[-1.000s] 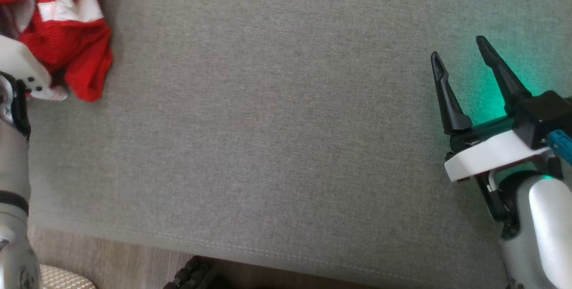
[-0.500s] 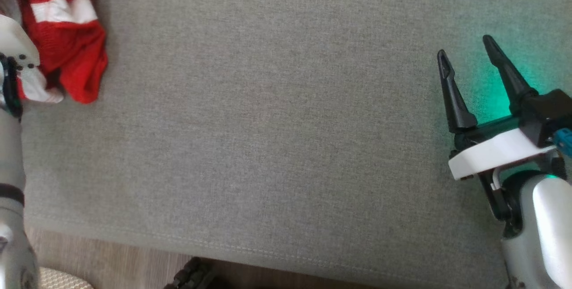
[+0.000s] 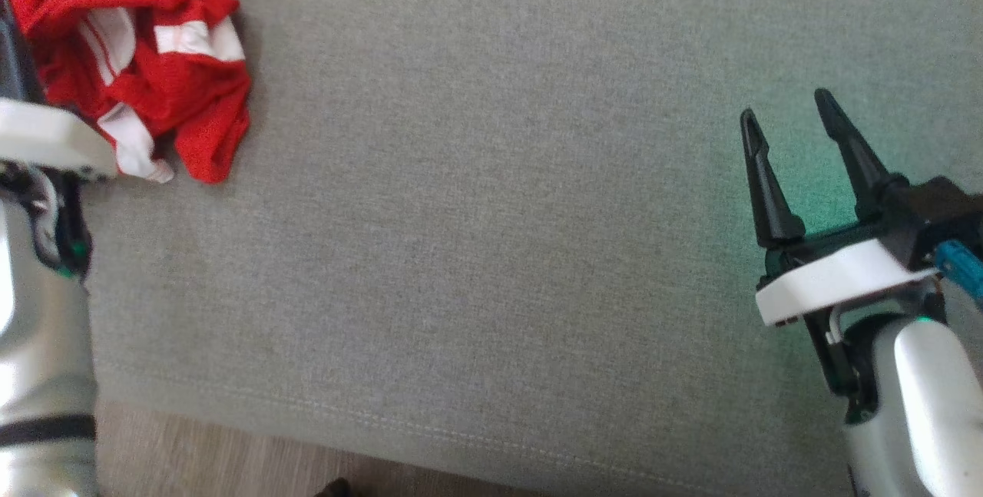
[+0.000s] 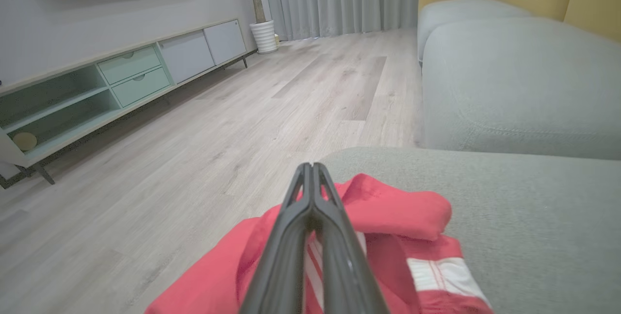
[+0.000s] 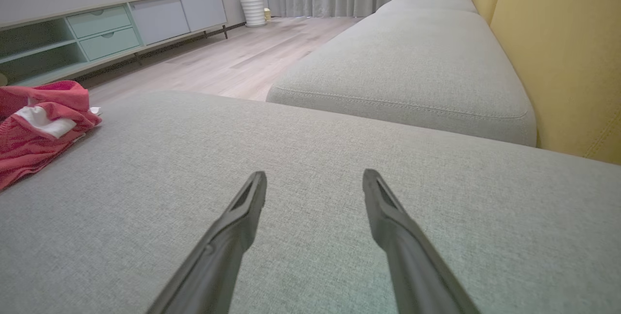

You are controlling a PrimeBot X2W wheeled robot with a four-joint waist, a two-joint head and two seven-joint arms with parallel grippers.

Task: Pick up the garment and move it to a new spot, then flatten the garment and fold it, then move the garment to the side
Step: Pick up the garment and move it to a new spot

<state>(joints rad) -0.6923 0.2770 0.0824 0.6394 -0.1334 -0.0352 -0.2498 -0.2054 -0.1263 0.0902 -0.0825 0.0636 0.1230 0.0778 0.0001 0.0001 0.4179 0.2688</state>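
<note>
The garment (image 3: 153, 82) is a red piece with white stripes, bunched at the far left corner of the grey sofa cushion (image 3: 499, 251). My left gripper (image 4: 310, 166) is shut, its fingers pressed together over the garment (image 4: 398, 212), with striped cloth showing in the slit between them and the tips poking past the fabric. In the head view the left wrist's white mount (image 3: 46, 144) covers the garment's left part. My right gripper (image 3: 785, 107) hovers open and empty over the cushion's right side, far from the garment (image 5: 34, 134).
The cushion's front seam runs along the bottom, with wood floor (image 3: 230, 458) below it. Another grey cushion (image 5: 402, 57) and yellow backrests (image 5: 558, 52) lie beyond. A low TV cabinet (image 4: 121, 76) stands across the floor.
The head view has shifted, so the garment sits further right in frame. The left gripper has shut above it, and the cloth still lies on the cushion. The right gripper stays open.
</note>
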